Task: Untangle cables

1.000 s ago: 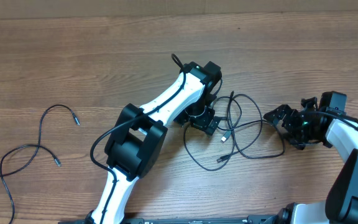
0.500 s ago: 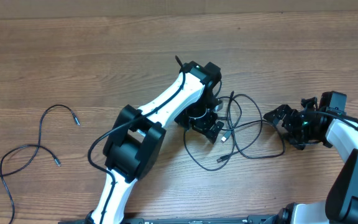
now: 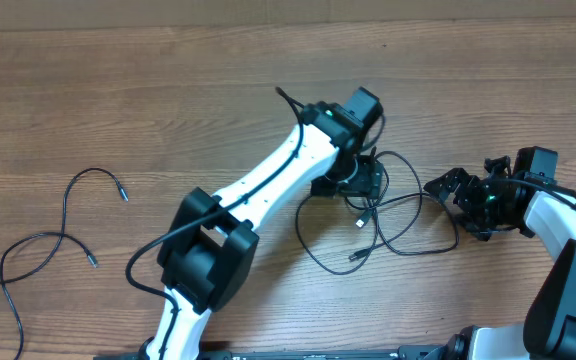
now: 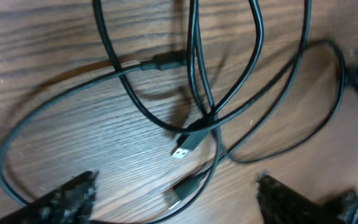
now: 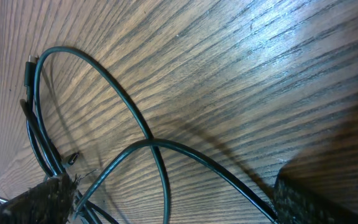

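I am holding my left tool (image 4: 176, 198) low over the bench (image 3: 168, 90) with its fingers spread wide and nothing between them. I am looking straight down on the knot of cables (image 4: 207, 118), where several thin black strands are crossing one another. A silver-tipped plug (image 4: 182, 151) is lying just below that crossing, and a second plug (image 4: 182, 186) is resting nearer me, roughly midway between my fingers. My right tool (image 5: 173, 200) is waiting off to the side, equally wide and empty, with an outer loop (image 5: 120, 93) of the same bundle curving across the wood in front of it. One separate cord (image 3: 65, 220) is lying well apart on the far left, away from the tangle. As I judge it, the main danger is in closing on the wrong spot. The strands are running so close together that I could be pinching two or three at once and dragging the whole bundle instead of freeing one cord. The cords are lying flat, so my fingertips could also be scraping the bench or sliding over them. With my right tool anchoring nothing, any pull could be tightening the crossing, and a plug could be snagging in a loop.
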Robot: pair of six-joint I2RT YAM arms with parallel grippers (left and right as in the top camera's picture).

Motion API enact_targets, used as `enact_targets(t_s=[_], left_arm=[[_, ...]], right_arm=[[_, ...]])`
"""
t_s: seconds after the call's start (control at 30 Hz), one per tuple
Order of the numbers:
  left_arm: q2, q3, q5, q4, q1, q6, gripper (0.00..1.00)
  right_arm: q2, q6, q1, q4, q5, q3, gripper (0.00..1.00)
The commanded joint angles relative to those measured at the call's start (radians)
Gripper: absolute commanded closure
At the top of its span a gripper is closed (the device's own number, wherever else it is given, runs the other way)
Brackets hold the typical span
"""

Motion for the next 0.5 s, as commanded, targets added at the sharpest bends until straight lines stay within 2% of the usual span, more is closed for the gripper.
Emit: enact_targets(t_s=[0.0,0.3,0.37,0.47], left_arm=[[0.006,0.008,-0.086,0.019,-0.051,-0.173,0.11],[0.006,0.008,-0.142,0.032,-0.099,-0.175,0.05],[0.006,0.008,-0.113,0.007,-0.101,-0.047,0.0],[0.006,0.006,-0.117,-0.06,-0.109,0.105,0.02]], right_arm=[[0.005,-0.001,-0.002,-0.006,0.045,-0.001,0.0],[0.005,-0.001,-0.002,-0.013,0.045,-0.001,0.0],[0.005,-0.001,-0.002,-0.013,0.045,-0.001,0.0],[0.005,-0.001,-0.002,-0.013,0.045,-0.001,0.0]])
